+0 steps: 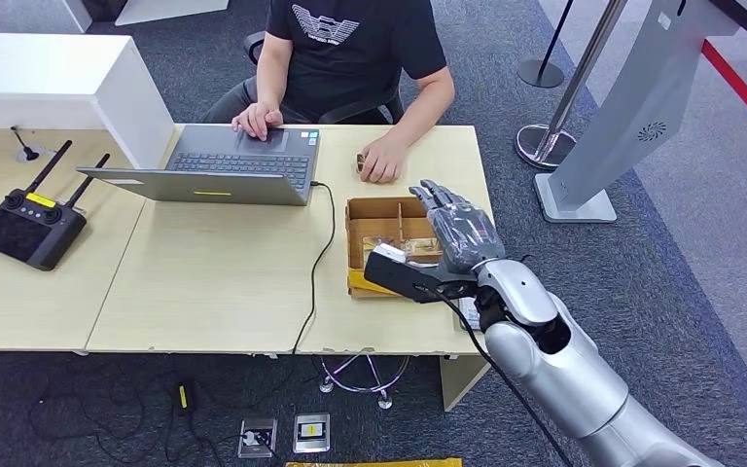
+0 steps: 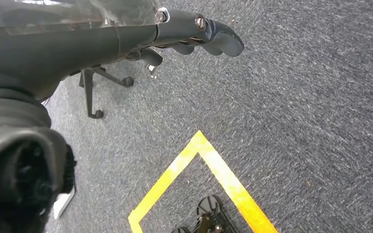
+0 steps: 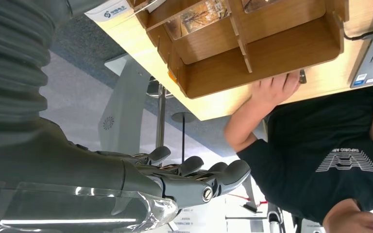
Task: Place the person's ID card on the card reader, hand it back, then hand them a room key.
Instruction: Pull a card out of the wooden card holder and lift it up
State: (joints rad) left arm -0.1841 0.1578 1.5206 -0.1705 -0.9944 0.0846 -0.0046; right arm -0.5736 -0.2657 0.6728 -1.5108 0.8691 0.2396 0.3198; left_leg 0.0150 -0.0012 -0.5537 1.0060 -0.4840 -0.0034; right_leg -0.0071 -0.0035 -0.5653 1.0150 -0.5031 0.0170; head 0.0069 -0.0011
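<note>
On worktop, far R side: wooden divided box (image 1: 374, 209) is seen, set near the edge, several compartments; printed cards (image 3: 201, 12) are seen lying flat in some of them, under clear covers in R wrist view.
R hand (image 1: 459, 232): held above the box's R side, palm turned down, nothing gripped. Fingers (image 3: 223, 174) are extended and lie close together, slightly curled; thumb kept apart. No contact w/ box can be made out.
R arm: silver, brought in from lower R; a black wrist camera bar (image 1: 404, 275) is seen across the box's near edge.
L hand (image 2: 194, 31): hung low over grey carpet, nothing held. Fingers are seen nearly straight, close together.
ID card / room key: which card is which cannot be told. A small dark item (image 1: 360, 161) is seen at the person's hand, too small to identify.
Person (image 1: 350, 58): seated across worktop, black T-shirt w/ white print. One hand (image 1: 258, 120) is rested on laptop, other hand (image 1: 382, 161) laid on worktop just beyond the box.
Laptop (image 1: 229, 165): grey, open, at worktop centre; black cable (image 1: 316, 263) is run from its side over the near edge.
Remote controller (image 1: 29, 219): black, two antennas, placed on the L worktop section, well apart from box.
Floor: yellow tape lines (image 2: 209, 170) are seen on carpet; chair base legs (image 2: 94, 92) near L hand.
Beyond worktop, R: grey kiosk stand (image 1: 632, 97), stanchion base (image 1: 540, 144).
</note>
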